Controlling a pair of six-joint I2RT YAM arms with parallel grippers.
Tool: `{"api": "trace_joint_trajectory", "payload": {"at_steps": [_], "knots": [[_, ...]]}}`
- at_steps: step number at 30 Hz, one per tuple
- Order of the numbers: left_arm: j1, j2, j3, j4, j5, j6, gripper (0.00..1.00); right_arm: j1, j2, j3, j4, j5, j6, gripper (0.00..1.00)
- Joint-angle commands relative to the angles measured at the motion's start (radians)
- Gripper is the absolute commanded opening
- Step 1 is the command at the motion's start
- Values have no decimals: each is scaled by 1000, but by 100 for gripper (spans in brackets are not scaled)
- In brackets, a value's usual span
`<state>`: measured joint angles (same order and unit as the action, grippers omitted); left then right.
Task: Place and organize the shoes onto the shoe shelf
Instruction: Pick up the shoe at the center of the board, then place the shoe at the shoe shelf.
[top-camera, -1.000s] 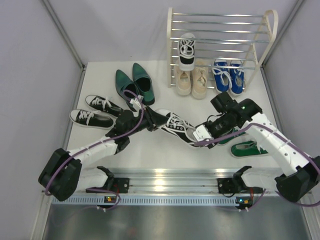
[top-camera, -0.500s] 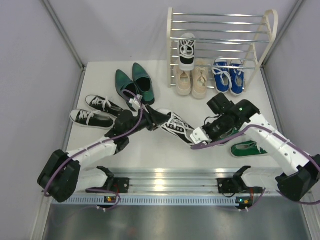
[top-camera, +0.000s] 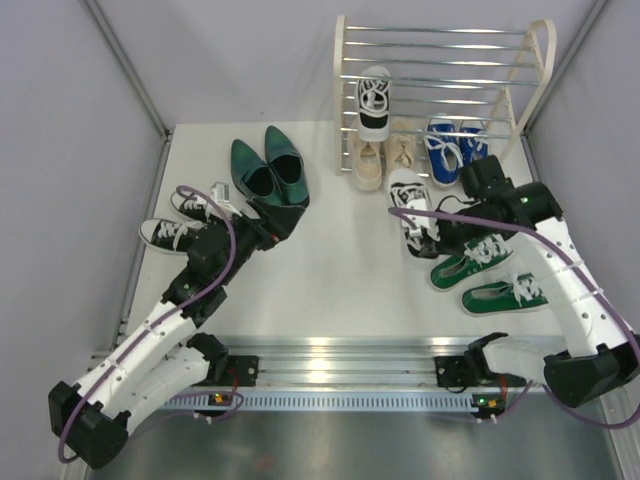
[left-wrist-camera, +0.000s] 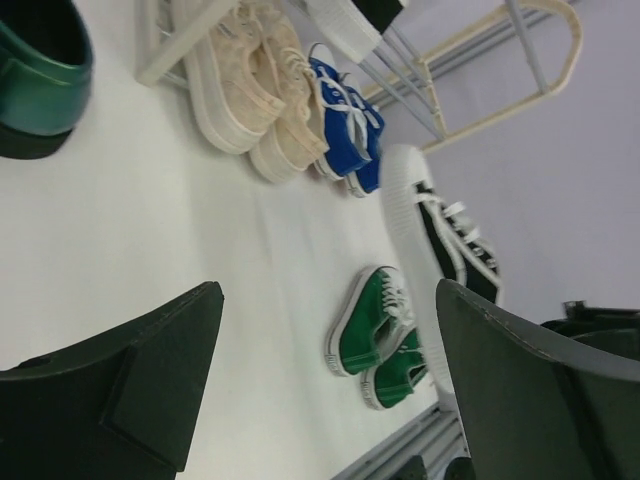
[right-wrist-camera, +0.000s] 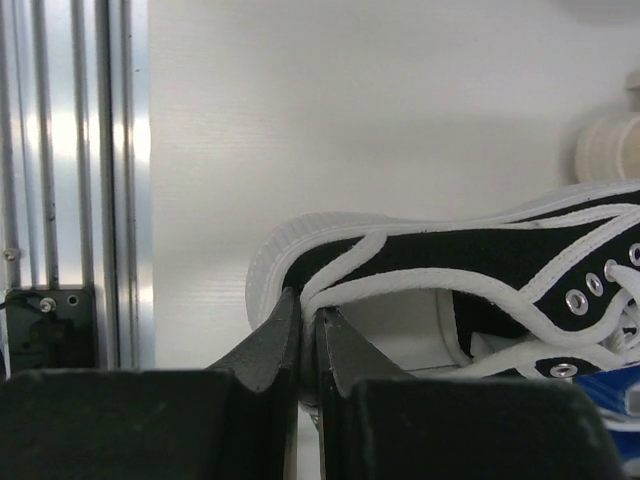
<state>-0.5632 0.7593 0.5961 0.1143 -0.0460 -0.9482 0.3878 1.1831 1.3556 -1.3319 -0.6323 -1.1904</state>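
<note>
A white table fills the middle of the space. Along its near edge runs an aluminium rail with long grooves, and just in front of the rail there is a thin perforated strip. On this strip a small orange light glows toward the table's left end and a small green light toward its right end. In front of the strip lies a dull grey metal sheet. Pale lavender walls close the table at left, back and right. A slanted metal bar rises from the table's far left corner, and a second bar from its far right corner.
</note>
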Motion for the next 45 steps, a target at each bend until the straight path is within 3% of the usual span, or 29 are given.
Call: {"api": "trace_joint_trajectory", "payload": {"at_steps": [1, 6, 10, 23, 33, 45], "knots": [[6, -44, 21, -146, -81, 91, 93, -56, 7, 152, 49, 25, 43, 0], [6, -86, -18, -153, -84, 83, 93, -133, 47, 241, 83, 74, 20, 0], [8, -109, -27, -153, -78, 81, 93, -185, 167, 365, 83, 92, -27, 0], [8, -161, -13, -191, -101, 108, 93, -228, 509, 729, 16, -12, -159, 0], [6, -178, -12, -200, -117, 114, 93, -228, 705, 901, 143, 29, -129, 0], [6, -178, -16, -202, -120, 111, 93, -228, 808, 945, 358, 36, -66, 0]]}}
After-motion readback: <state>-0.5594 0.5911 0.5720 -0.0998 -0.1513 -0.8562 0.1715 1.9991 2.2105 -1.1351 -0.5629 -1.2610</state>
